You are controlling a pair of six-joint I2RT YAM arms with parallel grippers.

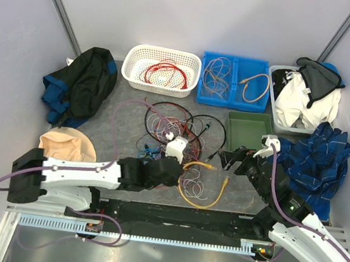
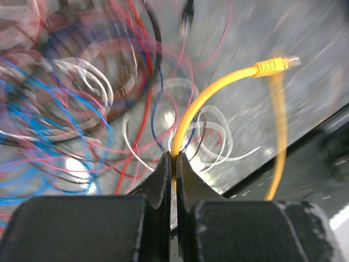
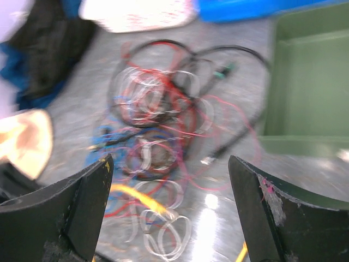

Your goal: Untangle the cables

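So the left gripper point(image 2: 173, 159) was pressed together on a yellow-orange cable point(image 2: 215, 90), pinching it just beside the pile. From the jaws the cable arched up and over and ended in a small yellow plug point(image 2: 277, 64) above the grey tabletop point(image 1: 244, 194). The rest of that cable lay in a loop near the front edge of the table.

The right gripper point(image 3: 170, 164) was spread wide with nothing between its fingers, hovering to the right of the mess, near a dark green plastic tray point(image 1: 249, 128).

The main tangle of thin cables point(image 1: 170, 127) (red, black, blue, white, purple) sat mid-table. It was in front of a white perforated plastic basket point(image 1: 132, 62) holding a red cable coil point(image 1: 165, 73), and a blue plastic bin point(image 1: 232, 100) with some pale wires point(image 1: 217, 72) inside.

The left wrist view was pretty blurred, so I honestly couldn't tell which strands crossed which.
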